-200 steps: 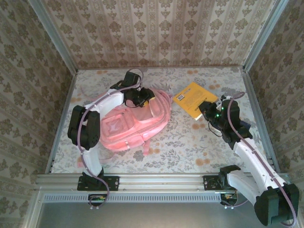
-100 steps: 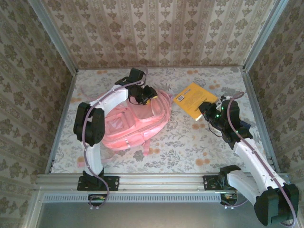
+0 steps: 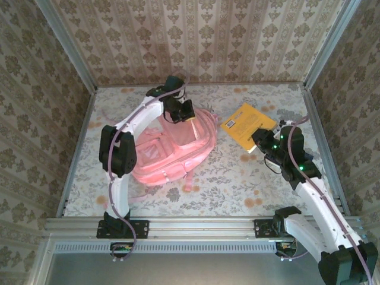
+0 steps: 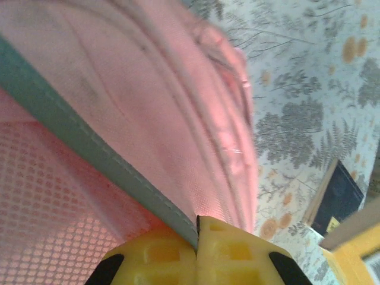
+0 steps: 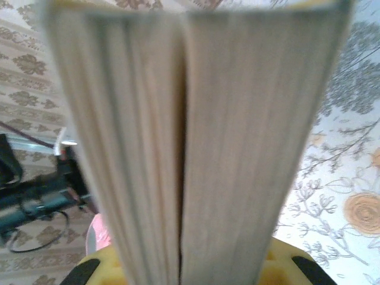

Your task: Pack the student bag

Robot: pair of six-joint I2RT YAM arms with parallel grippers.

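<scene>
We're at the opening-up stage of the packing. The student bag (image 3: 160, 155) lies flat on the desk (image 3: 237, 184), left of centre at about ten o'clock, its top end pointing toward one o'clock. The left gripper (image 3: 183, 113) sits at that top end, and on the wrist view the yellow pads (image 4: 160, 255) are pressed together, jaws clamped on the grey trim (image 4: 89, 154) along the bag's edge, pink mesh lining beside it. The left arm arches right over the bag, elbow high at nine o'clock and wrist bent down onto the rim.

Over at two o'clock, the right gripper (image 3: 262, 141) has its jaws clamped on the near corner of a yellow book (image 3: 246, 122). From the wrist, the page edges stand upright between the jaws. That arm stretches up the right side, forearm low and wrist turned toward eleven o'clock.

Next, I'd say, the left lifts that rim to make a mouth. Then the right carries the book toward nine o'clock and slides it in, spine or page edge first, without snagging the fabric.
</scene>
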